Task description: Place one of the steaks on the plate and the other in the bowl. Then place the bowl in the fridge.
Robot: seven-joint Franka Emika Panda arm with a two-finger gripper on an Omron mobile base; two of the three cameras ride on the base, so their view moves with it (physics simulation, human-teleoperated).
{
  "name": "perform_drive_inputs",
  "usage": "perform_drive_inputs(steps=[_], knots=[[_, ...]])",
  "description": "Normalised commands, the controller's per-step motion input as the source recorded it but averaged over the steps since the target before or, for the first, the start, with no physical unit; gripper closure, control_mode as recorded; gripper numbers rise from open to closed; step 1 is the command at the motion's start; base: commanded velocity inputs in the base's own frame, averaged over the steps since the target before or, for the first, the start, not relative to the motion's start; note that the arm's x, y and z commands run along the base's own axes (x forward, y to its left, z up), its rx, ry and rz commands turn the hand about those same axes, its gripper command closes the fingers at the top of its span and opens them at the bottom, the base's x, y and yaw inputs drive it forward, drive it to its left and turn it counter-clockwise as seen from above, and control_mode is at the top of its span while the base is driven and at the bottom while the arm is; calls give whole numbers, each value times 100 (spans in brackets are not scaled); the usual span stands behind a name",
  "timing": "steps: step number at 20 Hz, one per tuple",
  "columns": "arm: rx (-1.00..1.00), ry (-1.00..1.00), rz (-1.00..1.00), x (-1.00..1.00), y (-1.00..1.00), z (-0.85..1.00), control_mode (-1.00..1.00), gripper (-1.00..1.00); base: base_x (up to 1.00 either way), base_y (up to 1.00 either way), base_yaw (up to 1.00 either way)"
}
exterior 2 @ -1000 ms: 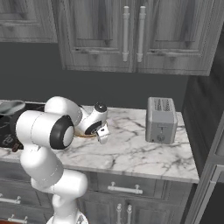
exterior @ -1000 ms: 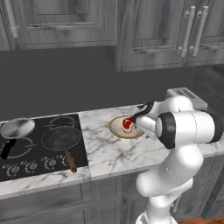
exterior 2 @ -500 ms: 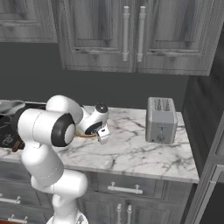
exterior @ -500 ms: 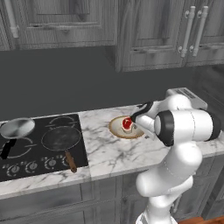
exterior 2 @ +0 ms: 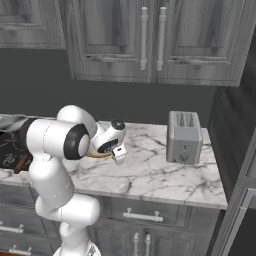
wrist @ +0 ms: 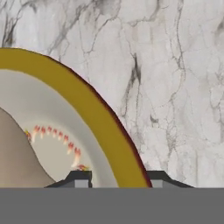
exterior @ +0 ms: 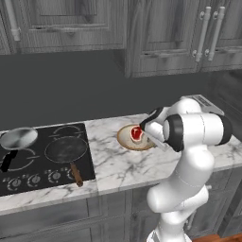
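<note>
Plate [wrist: 94,114]: ochre-yellow rim, dark red outer edge, cream inside, ring of small orange-red marks. Steak [exterior: 136,133]: bright red. Counter [exterior 2: 150,170]: white marble, grey veins. Stove [exterior: 47,158]: black. Cabinets [exterior 2: 150,40]: grey wood grain. Toaster [exterior 2: 183,137]: silver-grey.

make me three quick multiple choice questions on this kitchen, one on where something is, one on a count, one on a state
1. The red steak lies
A. in the silver pan
B. on a round dish on the marble counter
C. on the toaster

2. Pans on the stove:
A. one
B. two
C. four

3. The upper cabinet doors are
A. shut
B. wide open
C. taken off

Answers:
1 B: the red steak sits on the round dish on the marble counter.
2 B: a silver pan and a dark pan rest on the stove.
3 A: the upper cabinet doors lie flush, handles side by side.
</note>
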Motion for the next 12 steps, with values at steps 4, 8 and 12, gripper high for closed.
perform_drive_inputs(steps=[4,8,12], knots=[[0,-1,0,9,0,0,-100,100,0,0,0],[4,-4,0,-5,0,0,-100,100,0,0,0],[16,-6,-3,-13,-2,26,-100,100,0,0,0]])
